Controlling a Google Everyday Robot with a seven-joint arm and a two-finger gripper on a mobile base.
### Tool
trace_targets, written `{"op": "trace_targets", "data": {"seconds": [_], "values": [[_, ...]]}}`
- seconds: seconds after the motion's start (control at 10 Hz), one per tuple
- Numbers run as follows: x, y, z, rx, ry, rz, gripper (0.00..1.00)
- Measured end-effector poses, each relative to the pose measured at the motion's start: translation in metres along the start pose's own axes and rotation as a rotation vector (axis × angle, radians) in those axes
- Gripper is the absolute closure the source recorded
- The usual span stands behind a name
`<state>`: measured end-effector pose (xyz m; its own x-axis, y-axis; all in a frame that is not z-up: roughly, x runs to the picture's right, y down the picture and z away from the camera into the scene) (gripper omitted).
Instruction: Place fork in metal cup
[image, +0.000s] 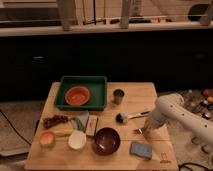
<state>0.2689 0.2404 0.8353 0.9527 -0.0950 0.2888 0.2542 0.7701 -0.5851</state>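
Leftmost, at lower left of the wooden counter (150, 95): round orange-pink fruit (47, 139), with a dark red grape cluster (55, 120) just above it and a yellow banana-like piece (64, 132) just to its right. Next along, a white bowl (77, 140) near the front edge, with a greenish item (80, 123) and a pale flat box (92, 125) above it.

Up and centre-left: green tray (100, 92) holding an orange bowl (77, 95).

Lower centre: dark maroon bowl (106, 140), upright, apart from the white bowl.

Upper centre, just right of the tray: metal cup (118, 96), upright, standing alone, well apart from the fork. Below the cup: dark round-headed brush (121, 118), silver handle running right toward the arm.

Right of centre: fork (138, 131), only a short silver length visible, low at the counter surface, poking leftward out of the end effector (146, 129); rest hidden. End effector down at the counter, between the brush handle and a blue sponge (141, 149), fingers drawn together on the fork's end. Cannot tell whether the fork is clear of the wood.

Far right: white arm (175, 111) curving in from the lower-right edge of the frame. Past the counter's right edge: small orange and dark objects (206, 95), too blurred to name.
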Motion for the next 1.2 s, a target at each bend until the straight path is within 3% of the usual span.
{"op": "trace_targets", "data": {"seconds": [1.2], "values": [[-0.0090,-0.0044,0.0035,-0.007,-0.016,-0.001,1.00]]}}
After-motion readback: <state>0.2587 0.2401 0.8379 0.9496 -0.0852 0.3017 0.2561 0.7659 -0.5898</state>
